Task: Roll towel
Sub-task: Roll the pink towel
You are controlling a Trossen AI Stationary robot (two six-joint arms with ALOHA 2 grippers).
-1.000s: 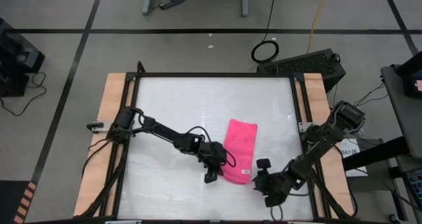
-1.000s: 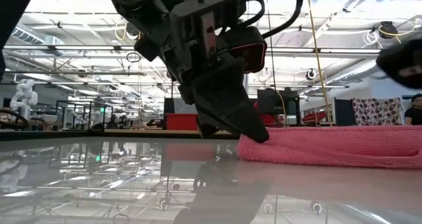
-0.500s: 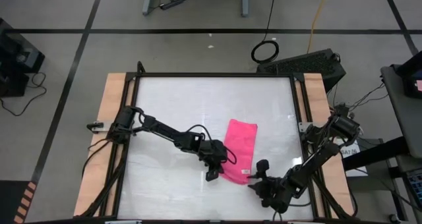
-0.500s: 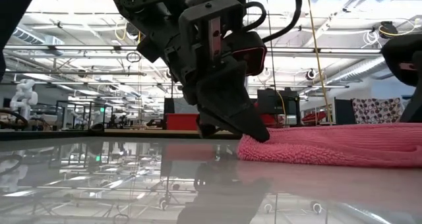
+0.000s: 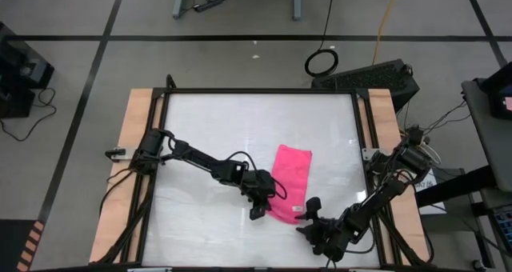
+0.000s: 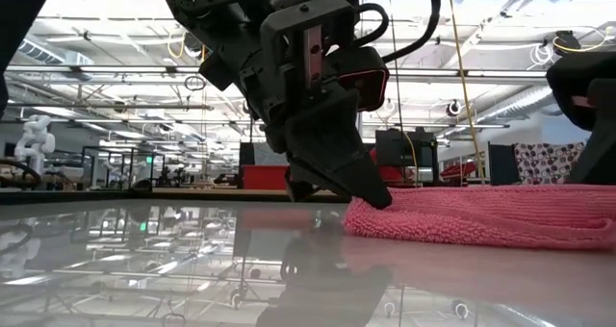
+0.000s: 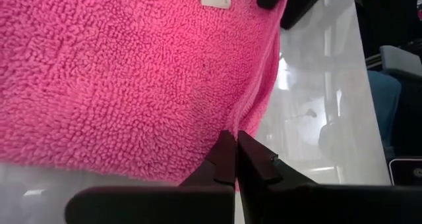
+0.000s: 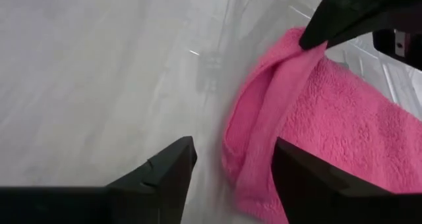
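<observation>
Left gripper [image 5: 256, 212]: fingers fully shut, tips pinching the towel [image 5: 290, 184] at its near left corner, low on the table [image 5: 208, 128], just below centre frame in the high view. The left wrist view confirms it: the two fingers meet on the cloth's folded edge. Position unchanged over the past second.

Right gripper [image 5: 308, 216]: at the lower centre-right of the high view, at the towel's near right corner. Its fingers [image 8: 165, 168] stand apart and hold nothing; in the right wrist view the corner of the towel lies between them, untouched as far as can be seen. Over the past second this gripper has travelled left along the table's near edge, from clear of the cloth to right against it, and has been widening.

Towel: a narrow pink strip lying flat, centre-right of the table, running away from the near edge. No roll formed yet.

Judgement: both near corners are now addressed, one gripped, one bracketed. Once the right gripper closes, rolling can begin. Risk: uneven grip skews the roll.
</observation>
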